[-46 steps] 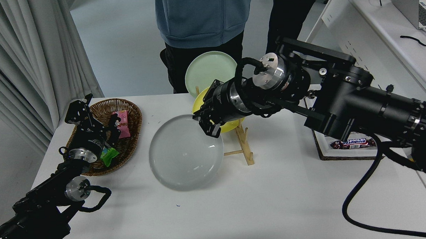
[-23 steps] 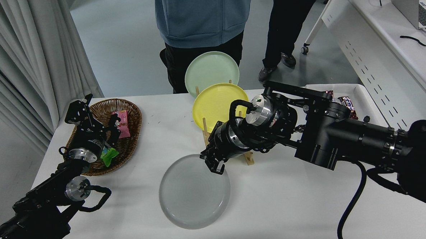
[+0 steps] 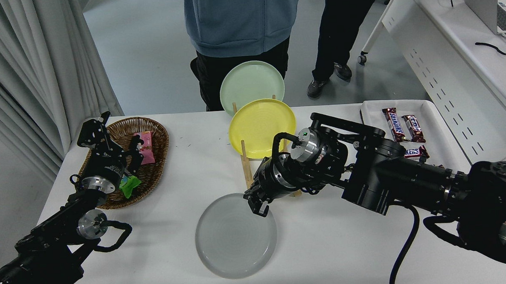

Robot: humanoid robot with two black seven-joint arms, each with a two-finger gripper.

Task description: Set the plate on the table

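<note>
The light-grey plate [image 3: 234, 241] is held low and nearly flat above the white table [image 3: 347, 253], front of centre. My right gripper [image 3: 258, 205] is shut on the plate's far right rim; the right arm reaches in from the right edge. My left gripper [image 3: 112, 141] is parked at the lower left over the wicker basket, open and empty.
A wooden rack [image 3: 246, 168] just behind the right gripper holds a yellow plate [image 3: 261, 124] and a pale green plate [image 3: 250, 84] upright. A wicker basket [image 3: 156, 135] with snacks stands at the left. A white tray [image 3: 433, 108] with candy bars is at the right. Two people stand at the far side.
My right gripper has carried the grey plate from in front of the rack down and toward the table's front, tipping it from tilted to nearly flat above the table. The left arm has not moved.
</note>
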